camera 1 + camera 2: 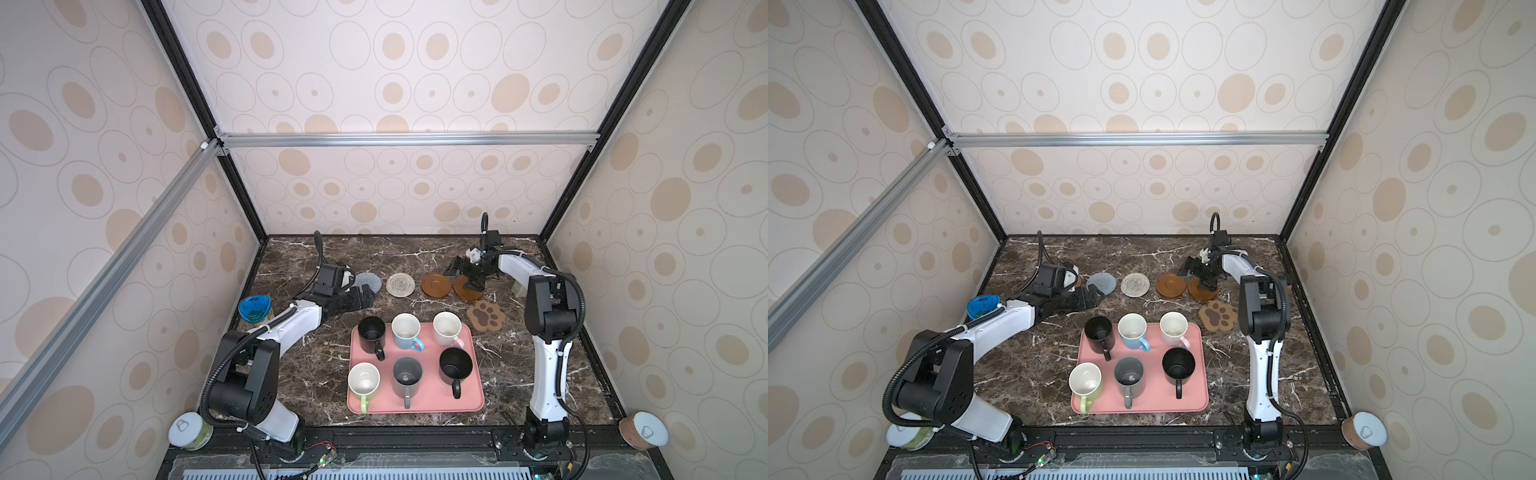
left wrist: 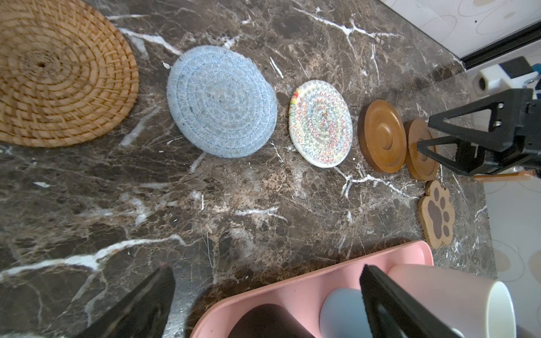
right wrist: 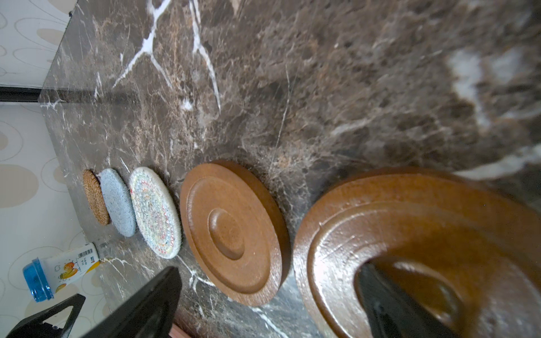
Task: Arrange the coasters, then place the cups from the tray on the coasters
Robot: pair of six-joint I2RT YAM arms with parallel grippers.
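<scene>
Jaws stand wide and empty on the left gripper (image 1: 362,298), low over the table (image 1: 415,255) between the blue-grey coaster (image 1: 369,281) and the far left corner of the pink tray (image 1: 428,399); jaws of the right gripper (image 2: 424,134) are spread wide too and hold nothing, one poised over the middle of the right-hand wooden coaster (image 3: 351,234), the other over the table beside it; whether either touches cannot be told. Five mats run in a line across the far part of the table, left to right in both top views: the rattan coaster (image 2: 58,73), almost hidden behind the left wrist from above; the blue-grey one; the cream coaster (image 1: 400,285); the left-hand wooden coaster (image 1: 437,285); and the right-hand one just beside it. The paw coaster (image 1: 485,316) lies nearer, apart from the line, between the right-hand wooden coaster and the tray's far right corner. All six mugs stand upright on the tray in two rows of three: the far black mug (image 1: 371,330), light blue mug (image 1: 406,330) and pale pink mug (image 1: 447,328) behind; the green mug (image 1: 364,380), grey mug (image 1: 407,374) and near black mug (image 1: 456,365) in front.
</scene>
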